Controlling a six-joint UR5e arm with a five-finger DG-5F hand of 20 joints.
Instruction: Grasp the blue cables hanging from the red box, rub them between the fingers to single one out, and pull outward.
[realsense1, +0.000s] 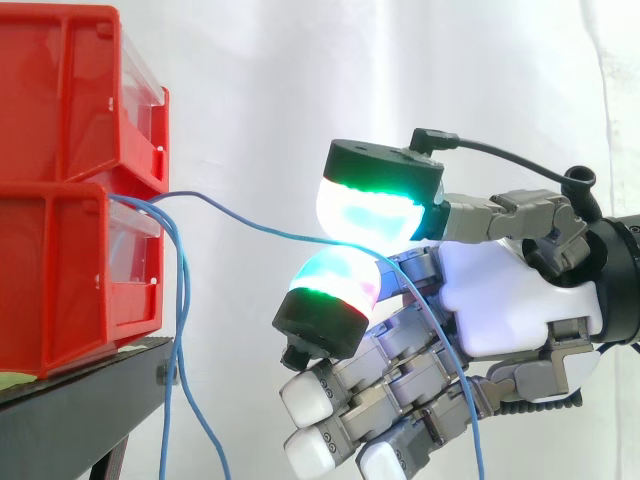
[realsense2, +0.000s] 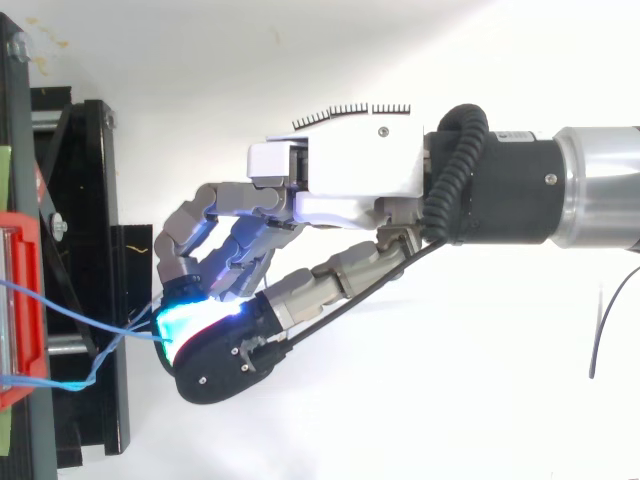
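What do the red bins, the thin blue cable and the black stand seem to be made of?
Red bins: probably moulded plastic, smooth with a slight sheen, ribbed walls. Blue cable: likely plastic-sheathed wire; it curves softly where the hand pinches it. Black stand: matte, perhaps painted metal; unsure.

Gap between hand (realsense1: 500, 300) and red bins (realsense1: 60, 250), blue cable (realsense1: 250, 223) across

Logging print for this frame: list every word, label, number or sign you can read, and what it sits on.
No text can be read.
The red bins show no lettering.
The hand, pinching a blue cable between its pads, has black comb-like teeth along the edge of its white cover.
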